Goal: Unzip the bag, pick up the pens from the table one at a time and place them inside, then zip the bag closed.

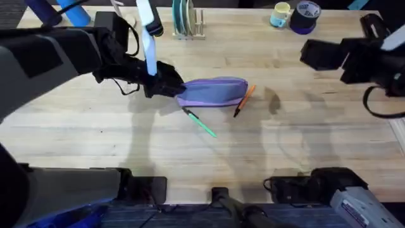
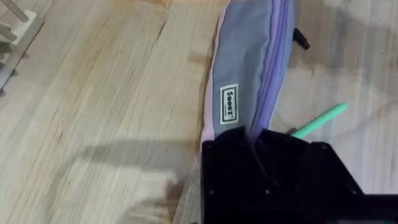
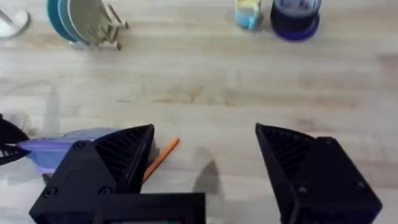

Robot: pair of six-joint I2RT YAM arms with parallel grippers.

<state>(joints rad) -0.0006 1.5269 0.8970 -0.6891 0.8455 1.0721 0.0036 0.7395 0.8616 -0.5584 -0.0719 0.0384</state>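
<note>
Bag [image 1: 214, 92]: you have it lying lengthwise near the middle of the desk [image 1: 190, 152], grey panel and purple strip up; the left wrist view shows its zipper line running along it and a small white label on the grey panel [image 2: 229, 104].
Left end effector [image 1: 169, 87]: yours is at the bag's left end, fingers closed on that end; in the left wrist view [image 2: 255, 146] the two black fingers [image 2: 227, 146] meet over the fabric right where the zipper line ends. You cannot tell whether they pinch the zipper pull or just the cloth.
Right end effector [image 1: 316, 54]: you are holding it up over the right side of the desk, well apart from the bag, open; in the right wrist view [image 3: 205, 149] the two fingers stand wide apart with bare desk between them.
Green pen [image 1: 200, 123]: it lies on the desk just in front of the bag, slanting away from the bag's left end, black tip toward the bag; you also see it beside the bag in the left wrist view [image 2: 320, 120].
Orange pen [image 1: 243, 100]: it lies slanted against the bag's right end, black tip nearer you; the right wrist view shows it beside the bag [image 3: 161, 158].
Zipper: looks shut along the length you can see.
</note>
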